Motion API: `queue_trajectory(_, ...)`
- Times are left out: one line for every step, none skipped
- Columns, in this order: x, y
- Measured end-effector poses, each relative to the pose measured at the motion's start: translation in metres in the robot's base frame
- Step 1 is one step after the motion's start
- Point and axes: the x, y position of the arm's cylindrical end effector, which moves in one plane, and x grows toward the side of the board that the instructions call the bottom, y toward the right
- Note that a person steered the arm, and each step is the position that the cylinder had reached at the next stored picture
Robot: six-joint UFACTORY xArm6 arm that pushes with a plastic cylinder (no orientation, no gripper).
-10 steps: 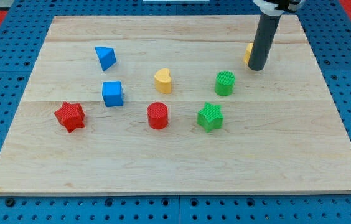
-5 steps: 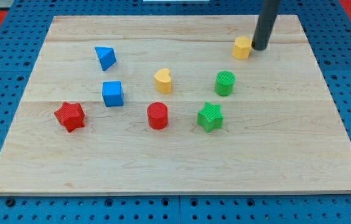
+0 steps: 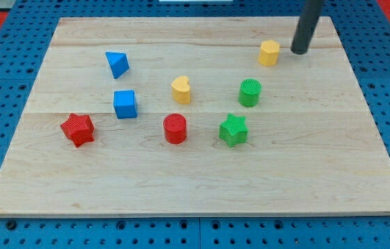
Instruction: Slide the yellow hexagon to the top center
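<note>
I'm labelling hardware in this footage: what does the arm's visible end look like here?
Only a straight, smooth rod shows, dark grey to black and round in section, entering from the view's top edge. My tip is a plain blunt end. No cables, markings or claw are visible; the arm above is out of frame.

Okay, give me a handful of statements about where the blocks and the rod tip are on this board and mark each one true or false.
1. My tip sits at the view's right of the yellow hexagon, with a gap between them. True.
2. The blue cube lies above the blue triangle in the view. False: it lies below it.
3. The green star is below the green cylinder. True.
4. The red star is at the view's right of the red cylinder. False: it is at the left.
</note>
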Motion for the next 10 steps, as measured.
queue_trajectory(0.001, -0.021)
queue_trajectory(0.001, -0.035)
queue_trajectory(0.001, -0.034)
queue_trajectory(0.015, -0.006)
queue_trajectory(0.07, 0.018)
queue_trajectory(0.07, 0.008)
queue_trajectory(0.027, -0.002)
queue_trajectory(0.017, -0.026)
queue_trajectory(0.022, -0.044)
queue_trajectory(0.017, -0.075)
